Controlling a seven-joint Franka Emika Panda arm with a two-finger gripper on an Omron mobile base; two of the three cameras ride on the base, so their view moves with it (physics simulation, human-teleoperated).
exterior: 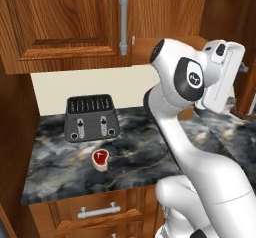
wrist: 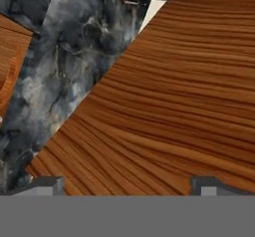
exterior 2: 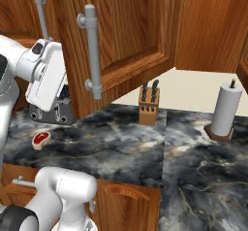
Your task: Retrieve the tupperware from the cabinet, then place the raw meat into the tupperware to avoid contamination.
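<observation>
The raw meat (exterior: 100, 158) lay flat on the dark marbled worktop (exterior: 55, 172), just in front of the toaster (exterior: 91, 117) and apart from it. I judged it soft, light and probably slick, so it would want a gentle pinch across its narrow width, fingers coming straight down, with the bone side offering the firmer bite. The tupperware could not be made out; presumably it sat inside the cabinet (exterior: 65, 22), and being thin plastic it would be light and a little flexible, best taken by one rim or wall. In the right base view one cabinet door (exterior 2: 131, 36) stood swung outward over the worktop, its vertical bar handle (exterior 2: 93, 50) toward the camera. The arm rose from the base, bent at the elbow, its forearm raised to cabinet height with the hand (wrist: 127, 183) close behind that door's edge. In the hand view its two finger tips stood wide apart with nothing between them, looking along a stretch of wood grain close ahead, with marbled worktop beyond at the left.
</observation>
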